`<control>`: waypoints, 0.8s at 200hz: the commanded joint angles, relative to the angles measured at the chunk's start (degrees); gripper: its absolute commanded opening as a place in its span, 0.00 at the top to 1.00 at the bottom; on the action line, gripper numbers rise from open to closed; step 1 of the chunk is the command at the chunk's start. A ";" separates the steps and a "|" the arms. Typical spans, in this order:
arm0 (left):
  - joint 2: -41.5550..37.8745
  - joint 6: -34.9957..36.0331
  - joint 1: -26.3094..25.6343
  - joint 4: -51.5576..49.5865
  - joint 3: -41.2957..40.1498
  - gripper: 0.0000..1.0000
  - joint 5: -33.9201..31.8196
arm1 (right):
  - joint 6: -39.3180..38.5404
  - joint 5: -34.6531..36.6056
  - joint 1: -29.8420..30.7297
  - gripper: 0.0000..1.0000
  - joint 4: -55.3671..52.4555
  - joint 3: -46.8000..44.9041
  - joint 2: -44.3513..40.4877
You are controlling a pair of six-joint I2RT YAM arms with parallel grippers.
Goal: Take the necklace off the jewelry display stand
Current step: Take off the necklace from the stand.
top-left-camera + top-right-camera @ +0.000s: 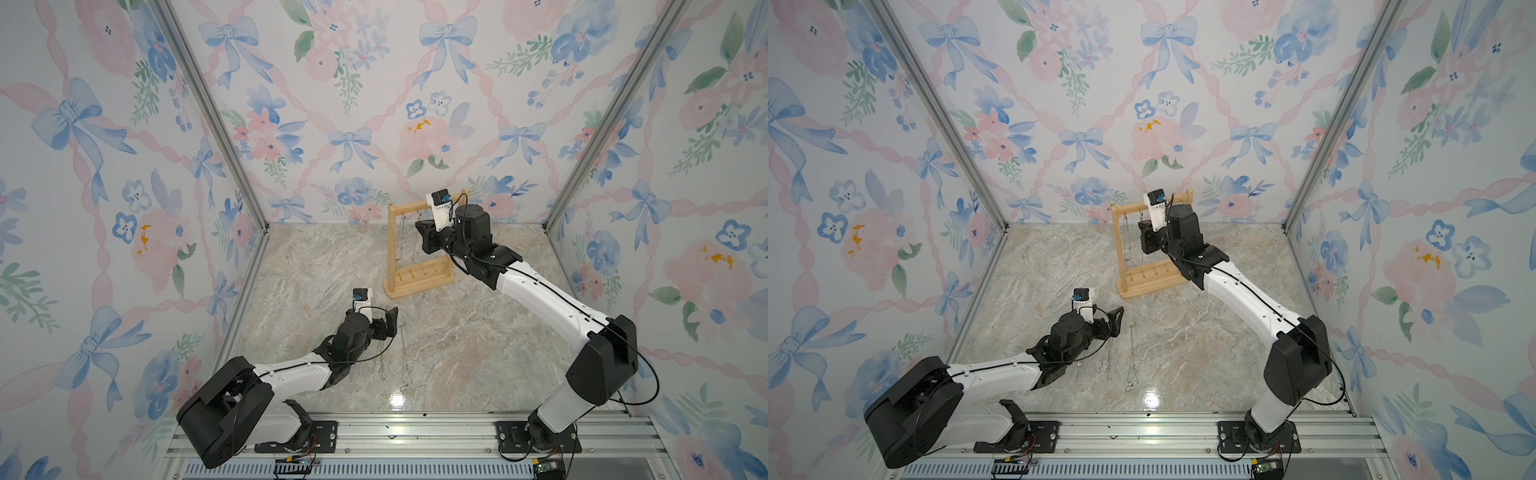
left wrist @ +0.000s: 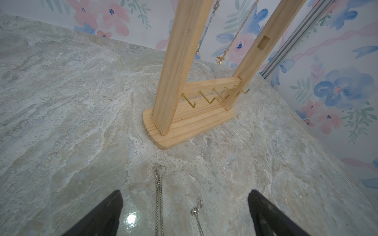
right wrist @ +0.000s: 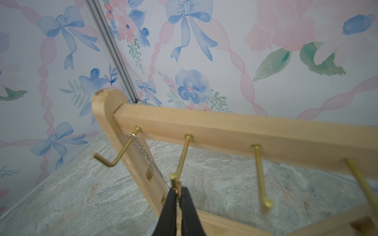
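jewelry display stand [image 1: 391, 249]: light wood frame, upright on flat base, near back wall [image 1: 353, 124] | gold necklace [image 3: 178, 189]: thin chain at second top hook's tip | silver necklace [image 3: 143, 153]: hanging from end hook beside post

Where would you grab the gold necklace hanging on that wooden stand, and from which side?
Pinch the gold necklace just below its hook, coming from the front of the stand, where the hooks jut out. It hangs limp and the hook's tip turns up, so it likely lifts off that way. The right hand grips it there.
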 commanded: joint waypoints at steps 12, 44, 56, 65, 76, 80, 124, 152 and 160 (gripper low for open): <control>0.10 -0.04 0.25 1.13 1.01 0.02 1.08 | -0.48 0.37 -0.08 0.98 -0.33 0.71 -0.94; 0.11 -0.04 0.26 1.10 1.00 0.02 0.98 | -0.23 -0.41 0.10 1.00 -0.34 0.69 -1.94; 0.06 0.00 0.25 1.13 0.99 0.02 0.96 | -0.09 -0.74 0.13 1.00 -0.33 0.80 -2.28; 0.02 -0.04 0.25 1.13 0.98 0.02 1.09 | -0.16 -0.99 0.19 1.00 -0.49 0.88 -2.62; 0.07 -0.04 0.25 1.09 0.98 0.02 1.02 | -0.03 -1.33 0.19 1.00 -0.75 0.97 -2.98; -0.02 -0.04 0.21 1.13 1.04 0.02 1.03 | -0.02 -1.38 0.19 1.00 -0.84 0.97 -3.08; -0.01 -0.03 0.23 1.07 1.05 0.02 1.02 | 0.08 -1.90 0.44 1.00 -1.91 1.23 -4.40; -0.07 -0.04 0.25 1.12 0.98 0.02 1.05 | 0.07 -2.06 0.45 1.00 -2.70 1.59 -5.08; -0.10 0.00 0.26 1.15 0.92 0.02 1.04 | 0.01 -2.09 0.45 1.00 -2.84 1.63 -5.24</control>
